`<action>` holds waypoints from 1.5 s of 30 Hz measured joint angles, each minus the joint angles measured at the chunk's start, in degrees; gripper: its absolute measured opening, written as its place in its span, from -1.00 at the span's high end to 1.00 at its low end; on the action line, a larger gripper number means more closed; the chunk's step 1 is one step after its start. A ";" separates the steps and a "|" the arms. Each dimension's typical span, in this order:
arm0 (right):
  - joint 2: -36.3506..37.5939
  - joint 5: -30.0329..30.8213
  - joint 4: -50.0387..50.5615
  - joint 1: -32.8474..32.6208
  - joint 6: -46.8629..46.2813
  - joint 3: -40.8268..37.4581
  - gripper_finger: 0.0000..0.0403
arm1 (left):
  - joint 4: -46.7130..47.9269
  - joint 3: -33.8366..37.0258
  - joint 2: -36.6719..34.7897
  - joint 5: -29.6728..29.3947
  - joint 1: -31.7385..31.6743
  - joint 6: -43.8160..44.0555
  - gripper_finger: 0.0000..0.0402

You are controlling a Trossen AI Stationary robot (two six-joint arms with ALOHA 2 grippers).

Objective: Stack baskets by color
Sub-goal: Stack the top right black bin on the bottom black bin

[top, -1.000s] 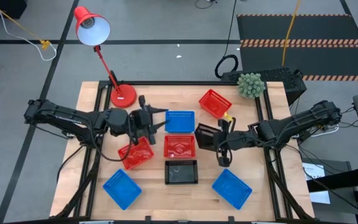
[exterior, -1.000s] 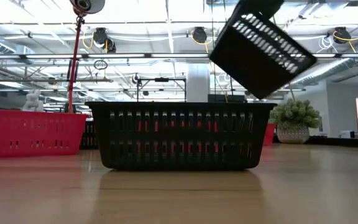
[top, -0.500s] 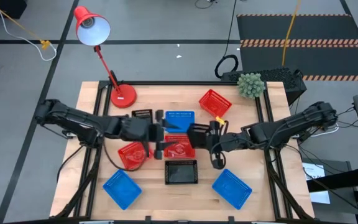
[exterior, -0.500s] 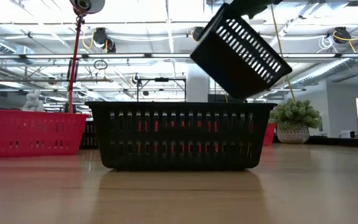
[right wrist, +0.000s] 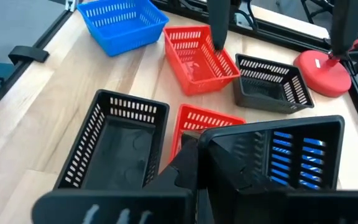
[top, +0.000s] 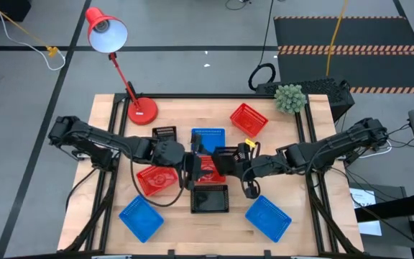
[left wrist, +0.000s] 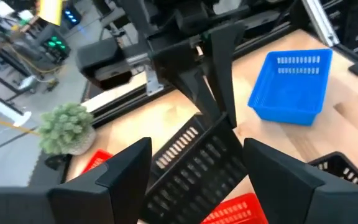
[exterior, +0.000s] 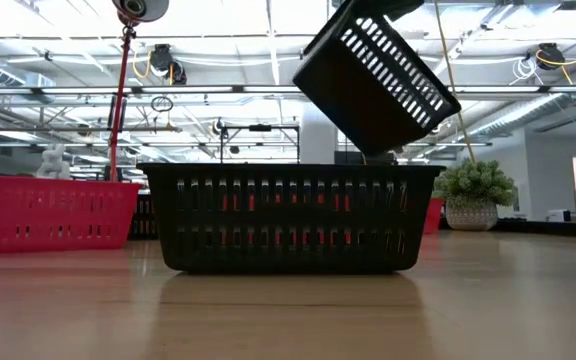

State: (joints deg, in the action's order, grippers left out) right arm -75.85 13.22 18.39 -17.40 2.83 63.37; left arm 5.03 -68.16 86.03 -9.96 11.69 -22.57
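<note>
Nearest the low camera, a black basket (exterior: 290, 217) sits flat on the table (exterior: 288, 315) at frame centre. Above it, upper right of centre, a second black basket (exterior: 373, 70) hangs tilted, pinched by the right gripper (top: 244, 152), whose fingers are pressed together on its rim. The left gripper (top: 192, 167) is spread wide just beside it at the middle of the high view, seemingly touching nothing. To nest cleanly, level the carried basket, centre it over the lower one, then lower it straight. A third black basket (top: 164, 134) waits farther back, near the lamp (top: 108, 32).

Two dark, cabled, jointed arms
</note>
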 joint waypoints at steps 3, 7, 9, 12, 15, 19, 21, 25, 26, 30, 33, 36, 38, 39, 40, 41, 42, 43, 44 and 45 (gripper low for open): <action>0.00 -0.01 0.07 -0.23 0.21 0.00 0.94 | 0.32 0.04 0.63 0.80 -0.06 -0.26 -0.28; 0.00 -0.01 -0.02 -0.23 0.36 0.00 0.94 | -0.68 0.02 1.11 0.78 0.00 -3.26 -0.28; 0.00 -0.01 -0.03 -0.23 0.44 0.00 0.94 | -2.16 0.02 1.12 0.73 -0.06 -6.21 -0.28; 0.00 -0.01 0.18 -0.23 0.46 0.00 0.94 | -3.77 0.02 1.10 0.47 -0.06 -9.79 -0.28; 0.00 -0.01 0.33 -0.23 0.46 0.00 0.94 | -3.30 0.02 1.10 0.63 -0.04 -9.89 -0.28; 0.00 -0.01 0.35 -0.23 1.00 0.00 0.94 | -1.48 0.02 1.85 2.66 -0.59 -8.42 -0.28; 0.00 -0.06 0.35 -0.23 1.31 0.00 0.94 | -1.22 0.02 2.40 2.91 -0.96 -8.20 -0.28; 0.00 -3.03 0.33 -0.23 2.05 0.00 0.94 | -3.54 -0.08 3.79 6.34 -1.97 -8.46 -0.28; 0.00 -3.16 0.29 -0.35 2.58 0.00 0.94 | -3.13 0.00 3.93 6.69 -2.04 -8.51 -0.28; 0.00 -3.10 0.28 -0.69 3.94 0.00 0.94 | -4.39 -0.04 5.04 7.78 -2.99 -8.65 -0.28; 0.00 -3.02 0.16 -0.69 4.55 0.00 0.94 | -2.96 0.13 5.15 10.81 -3.74 -8.65 -0.28; 0.00 -3.00 0.15 -0.69 4.55 0.00 0.94 | -2.18 -0.02 5.83 14.80 -4.33 -8.71 -0.28; 0.00 -3.04 0.39 -0.69 4.91 0.00 0.94 | -1.61 0.04 6.08 15.10 -4.52 -8.89 -0.27; -0.02 -3.03 0.35 -0.69 5.32 0.00 0.94 | -1.66 0.04 5.97 15.10 -4.56 -9.21 -0.25; -0.02 -3.00 0.28 -0.69 5.51 0.00 0.94 | -1.80 0.04 5.82 15.08 -4.56 -9.58 -0.22; 0.02 -3.00 0.24 -0.69 5.58 0.00 0.94 | -1.92 0.02 5.76 15.07 -4.56 -10.00 -0.19; 0.06 -3.02 0.26 -0.69 5.60 0.00 0.94 | -1.88 0.02 5.77 15.07 -4.55 -10.39 -0.14; 0.05 -3.07 0.30 -0.71 5.63 0.00 0.94 | -1.84 0.02 5.87 15.07 -4.51 -10.66 -0.10; -0.02 -3.11 0.35 -0.71 5.77 0.00 0.94 | -1.80 0.02 5.89 15.05 -4.49 -10.80 -0.04; -0.04 -3.11 0.34 -0.73 5.90 0.00 0.94 | -1.78 0.02 5.87 15.09 -4.49 -10.98 0.01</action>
State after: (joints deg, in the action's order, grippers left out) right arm -75.90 10.11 18.73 -18.13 8.73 63.37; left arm 3.25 -68.14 91.90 5.12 7.20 -33.55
